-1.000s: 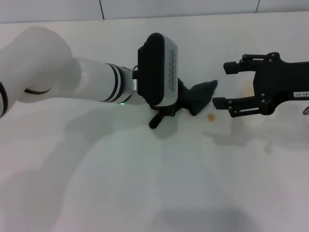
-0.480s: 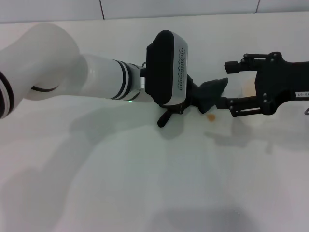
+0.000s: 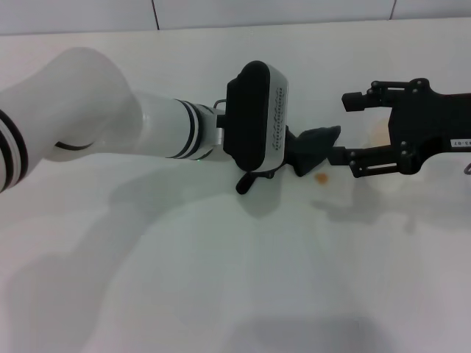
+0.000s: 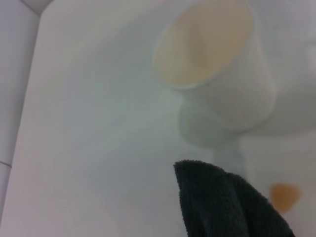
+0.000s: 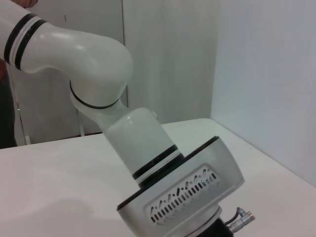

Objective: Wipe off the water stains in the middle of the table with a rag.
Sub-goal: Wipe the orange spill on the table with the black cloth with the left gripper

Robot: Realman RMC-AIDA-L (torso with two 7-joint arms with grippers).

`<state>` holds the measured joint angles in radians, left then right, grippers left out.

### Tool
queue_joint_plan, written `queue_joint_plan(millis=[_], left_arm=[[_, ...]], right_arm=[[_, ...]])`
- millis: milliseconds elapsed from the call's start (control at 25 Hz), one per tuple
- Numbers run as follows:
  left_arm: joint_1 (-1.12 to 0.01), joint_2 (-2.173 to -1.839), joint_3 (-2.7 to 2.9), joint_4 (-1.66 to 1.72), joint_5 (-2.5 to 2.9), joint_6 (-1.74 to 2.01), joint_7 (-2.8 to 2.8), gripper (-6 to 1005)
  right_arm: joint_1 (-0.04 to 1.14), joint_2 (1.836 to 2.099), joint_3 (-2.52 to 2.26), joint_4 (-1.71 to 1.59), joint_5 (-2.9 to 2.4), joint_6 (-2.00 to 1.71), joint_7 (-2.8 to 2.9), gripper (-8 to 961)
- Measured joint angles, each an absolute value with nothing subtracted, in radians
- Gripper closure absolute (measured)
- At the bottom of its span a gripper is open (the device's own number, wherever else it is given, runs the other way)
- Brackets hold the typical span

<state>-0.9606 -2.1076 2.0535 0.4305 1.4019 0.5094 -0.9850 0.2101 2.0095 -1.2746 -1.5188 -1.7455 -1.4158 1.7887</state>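
Note:
The dark rag is bunched in my left gripper, which is shut on it just beyond the white wrist housing. The rag's tip hangs slightly up and right of the water stains, a small orange blob on the white table. In the left wrist view the rag lies beside the stain. My black right gripper is open at the right, close to the rag's tip. The right wrist view shows the left arm's housing.
A white cup with an amber-tinted inside stands on the table past the rag. In the head view the cup shows faintly between the right gripper's fingers. The table's back edge meets a wall.
My left arm carried the rag to the right toward the stain, then eased slightly back. The right gripper has stayed in place, still open.

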Motion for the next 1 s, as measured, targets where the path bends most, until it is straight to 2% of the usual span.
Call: queue_joint_plan(millis=[1000], left_arm=[[-0.971,-2.107,2.223,0.458,1.317,0.492,-0.983,898]], right_arm=[[0.209,2.009,-1.279,-1.519,-1.739,-1.409,1.789,128]])
